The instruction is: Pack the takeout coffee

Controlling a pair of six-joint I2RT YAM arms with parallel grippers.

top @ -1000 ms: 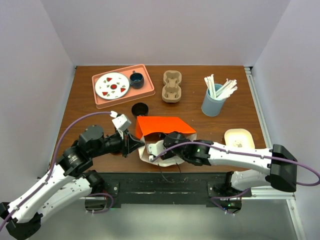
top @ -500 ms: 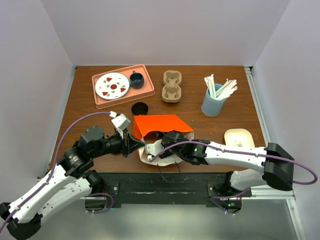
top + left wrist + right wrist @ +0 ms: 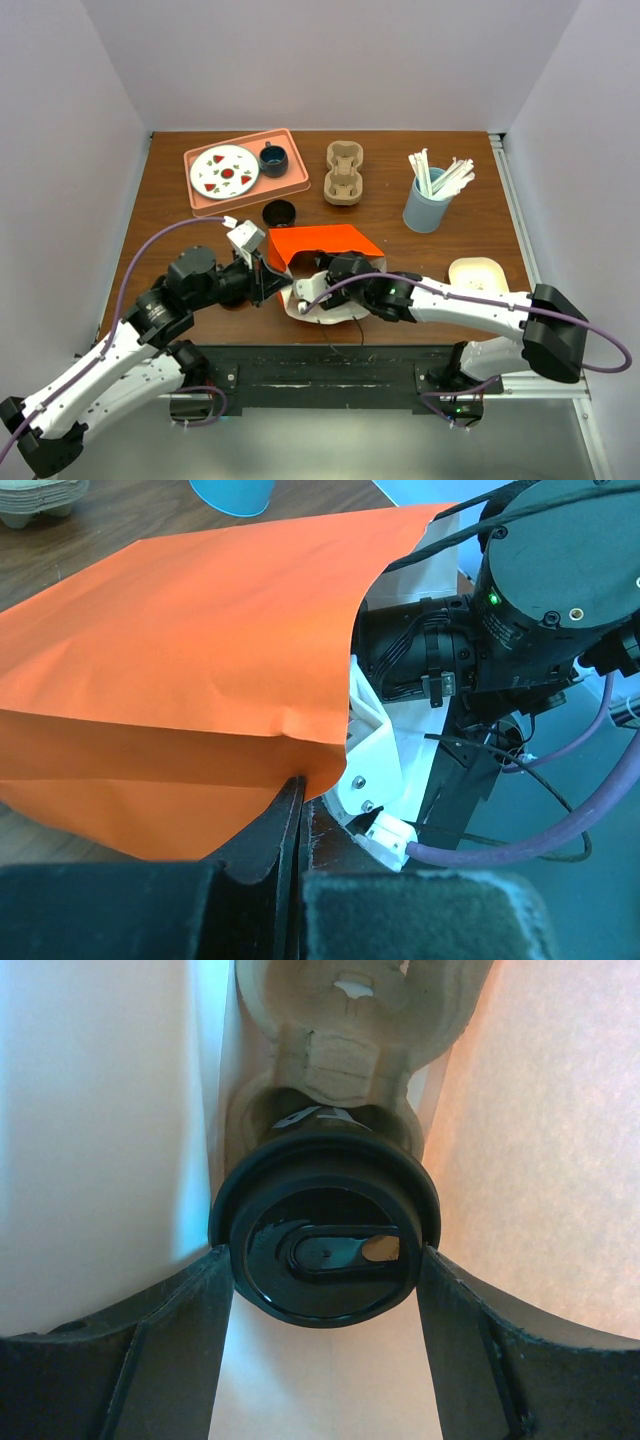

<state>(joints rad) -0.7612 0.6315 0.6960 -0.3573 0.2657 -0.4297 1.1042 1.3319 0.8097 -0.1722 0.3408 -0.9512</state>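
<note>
The orange paper bag is matt, softly creased near its edge; its inside looks pale and smooth. The takeout coffee wears a round black plastic sip lid, glossy and smooth. The beige moulded-pulp cup carrier looks rough, fibrous and matt. The brown wood surface shows fine grain.

A pink tray holds a plate and blue mug, beside a cardboard carrier
</note>
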